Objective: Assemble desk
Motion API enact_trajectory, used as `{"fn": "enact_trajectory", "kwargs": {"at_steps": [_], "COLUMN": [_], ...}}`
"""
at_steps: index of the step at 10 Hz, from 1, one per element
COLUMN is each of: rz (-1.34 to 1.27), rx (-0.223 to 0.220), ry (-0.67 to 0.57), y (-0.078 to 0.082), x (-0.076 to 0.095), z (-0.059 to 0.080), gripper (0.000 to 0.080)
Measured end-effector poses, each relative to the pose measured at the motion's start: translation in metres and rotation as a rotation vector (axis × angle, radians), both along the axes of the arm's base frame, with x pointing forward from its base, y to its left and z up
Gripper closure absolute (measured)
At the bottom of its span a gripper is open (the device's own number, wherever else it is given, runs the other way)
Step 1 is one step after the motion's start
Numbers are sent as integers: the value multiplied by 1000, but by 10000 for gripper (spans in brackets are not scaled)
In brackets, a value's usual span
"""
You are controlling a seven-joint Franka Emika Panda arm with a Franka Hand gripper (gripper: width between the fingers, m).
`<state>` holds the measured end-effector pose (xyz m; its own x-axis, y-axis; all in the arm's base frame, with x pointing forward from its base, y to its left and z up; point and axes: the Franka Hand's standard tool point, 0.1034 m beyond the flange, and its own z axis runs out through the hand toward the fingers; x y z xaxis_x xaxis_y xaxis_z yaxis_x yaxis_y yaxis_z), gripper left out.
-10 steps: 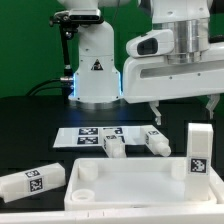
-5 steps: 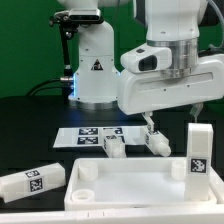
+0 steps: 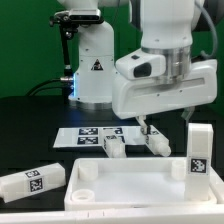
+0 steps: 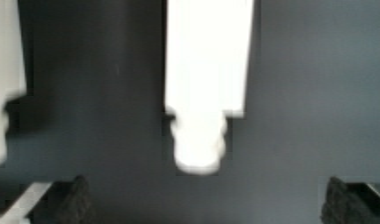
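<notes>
The desk top (image 3: 135,185) lies flat at the front, with round sockets at its corners. Two legs lie side by side behind it, one (image 3: 113,146) nearer the exterior view's left and one (image 3: 156,141) beside it. A third leg (image 3: 199,150) stands upright at the right, and another (image 3: 32,181) lies at the front left. My gripper (image 3: 167,120) hangs open just above the leg lying by the upright one. In the wrist view a white leg (image 4: 208,70) with a round peg end lies ahead of my open gripper (image 4: 212,205), clear of both fingers (image 4: 62,200). A second leg (image 4: 6,80) shows at the edge.
The marker board (image 3: 88,133) lies flat on the black table behind the lying legs. The arm's white base (image 3: 95,70) stands at the back, a dark camera stand (image 3: 68,40) beside it. The upright leg stands to the right of my gripper in the exterior view.
My gripper has swung toward the exterior view's left and come lower, from above the upright leg to over the lying legs. Its jaws stayed open. No part has moved.
</notes>
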<state>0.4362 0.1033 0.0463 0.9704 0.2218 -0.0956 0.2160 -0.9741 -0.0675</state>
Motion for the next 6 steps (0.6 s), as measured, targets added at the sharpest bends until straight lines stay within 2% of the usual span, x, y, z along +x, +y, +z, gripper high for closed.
{"fn": "enact_trajectory", "kwargs": {"at_steps": [1, 3, 6], "rz": [-3, -18, -22], "rx": [-18, -41, -51], "ry": [-1, -17, -49], "y": [-5, 2, -1], "x": [-13, -22, -18], "z": [-14, -32, -39], "gripper": [150, 150, 150]}}
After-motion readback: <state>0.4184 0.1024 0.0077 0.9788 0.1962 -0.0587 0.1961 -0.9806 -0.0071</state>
